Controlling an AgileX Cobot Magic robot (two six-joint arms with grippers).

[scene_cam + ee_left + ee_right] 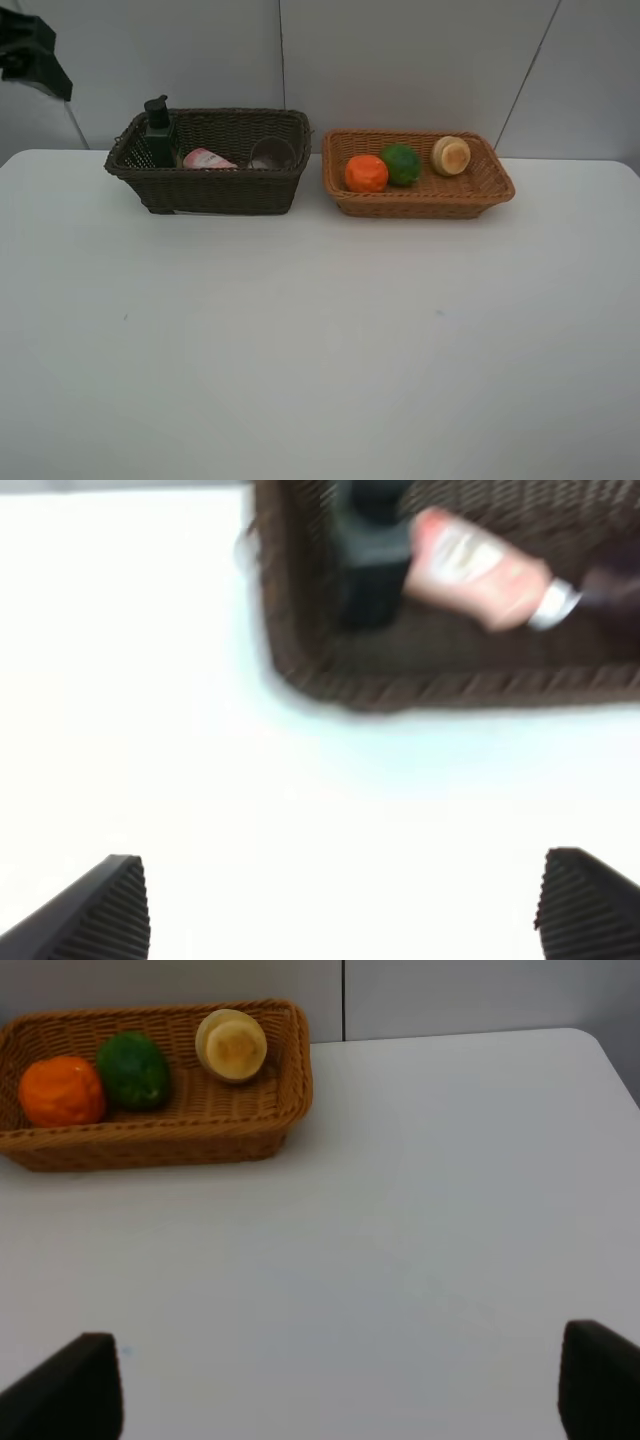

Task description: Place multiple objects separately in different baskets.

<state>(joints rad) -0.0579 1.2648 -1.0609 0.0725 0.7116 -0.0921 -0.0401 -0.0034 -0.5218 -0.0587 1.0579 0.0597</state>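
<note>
Deep basket [210, 190] left, holding bottles, cup; shallow basket [420, 195] right, holding fruit.

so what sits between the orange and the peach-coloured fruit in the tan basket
The green lime lies between the orange and the peach-coloured fruit, seen in the exterior high view.

Tan basket [160, 1130] upper left of frame: orange [61, 1091], lime [133, 1070], peach-coloured fruit [231, 1046] inside. Right gripper [340, 1385] jaws wide apart, nothing held.
</note>
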